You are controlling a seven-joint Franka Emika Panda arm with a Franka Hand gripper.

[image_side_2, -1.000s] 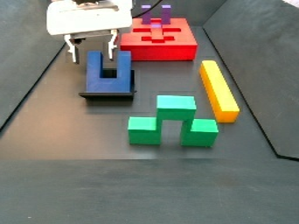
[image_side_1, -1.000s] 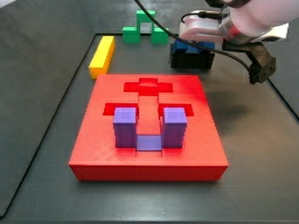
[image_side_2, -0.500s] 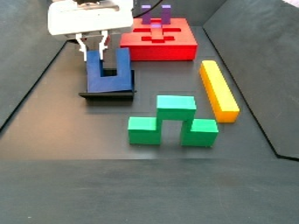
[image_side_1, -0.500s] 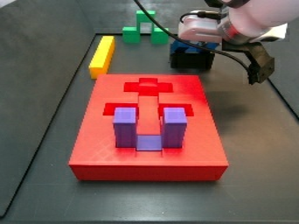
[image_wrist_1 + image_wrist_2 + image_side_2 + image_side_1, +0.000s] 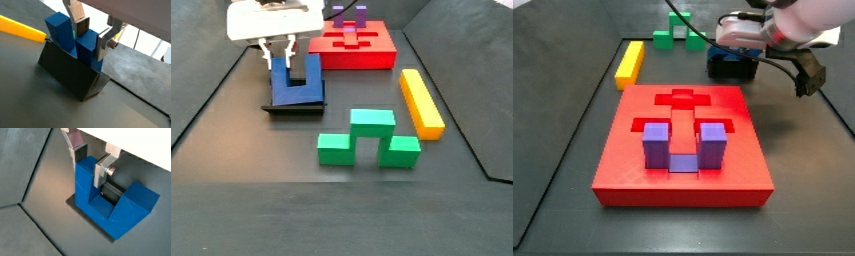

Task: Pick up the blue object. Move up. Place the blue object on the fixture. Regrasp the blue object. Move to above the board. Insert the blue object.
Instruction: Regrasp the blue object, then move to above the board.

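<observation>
Two silver fingers [image 5: 101, 172] of the gripper [image 5: 282, 60] straddle one leg of the blue object [image 5: 294, 85], which stands legs-up on the fixture [image 5: 294, 106] at upper left in a side view; whether the pads press the leg cannot be told.

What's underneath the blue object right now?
The blue object stands legs-up in the fixture, whose dark base plate shows around it. The gripper straddles one leg, its fingers on either side. The block hides the seat beneath it.
</observation>
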